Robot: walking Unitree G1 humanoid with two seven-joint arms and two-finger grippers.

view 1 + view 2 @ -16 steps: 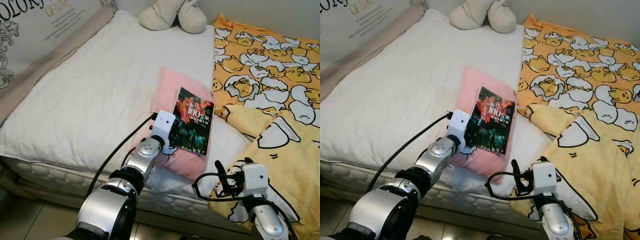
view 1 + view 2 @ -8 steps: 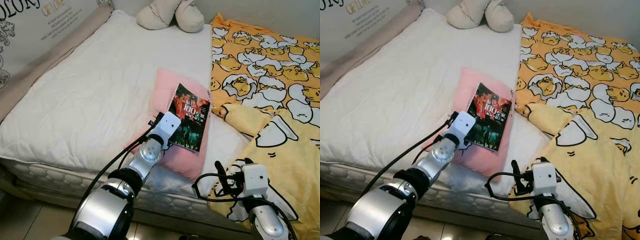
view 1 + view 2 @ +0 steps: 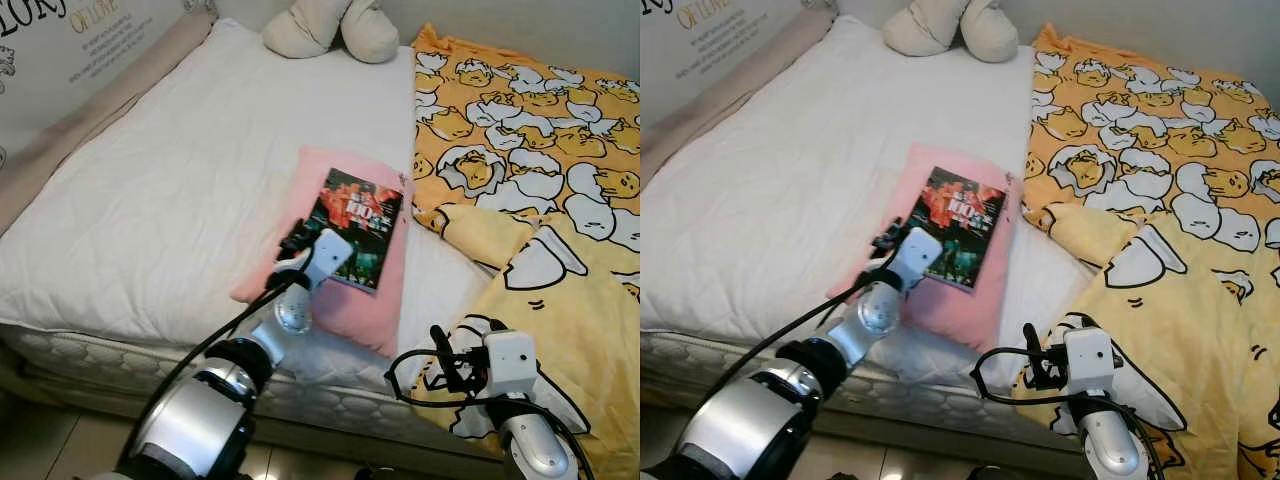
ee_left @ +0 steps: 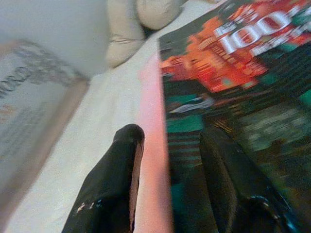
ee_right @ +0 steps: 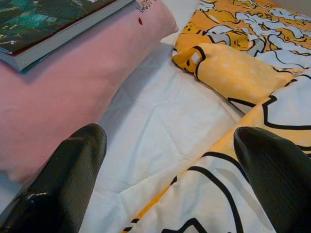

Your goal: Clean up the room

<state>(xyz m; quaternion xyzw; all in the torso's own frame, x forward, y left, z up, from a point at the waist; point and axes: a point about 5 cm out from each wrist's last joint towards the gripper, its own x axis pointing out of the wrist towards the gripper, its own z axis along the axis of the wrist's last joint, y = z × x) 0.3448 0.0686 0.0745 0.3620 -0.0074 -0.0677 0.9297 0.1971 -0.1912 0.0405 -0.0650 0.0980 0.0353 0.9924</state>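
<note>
On the big bed [image 3: 180, 190] with its white cover lies a yellow blanket [image 3: 540, 170] with egg pictures, spread over the right side. Two cream soft toys [image 3: 330, 25] sit at the far end of the bed. Near the front edge is a pink pillow [image 3: 350, 305], just beside the blanket. A dark book [image 3: 358, 225] with red on its cover lies flat on top of the pillow. The left end effector [image 4: 167, 150] is at the near left edge of the book. Its fingers are a little way apart, one finger [image 4: 228, 174] on the book cover and the other over the pillow. The right end effector [image 5: 165, 170] hangs low by the front of the bed, spread wide and holding nothing, over the white sheet and the blanket.
</note>
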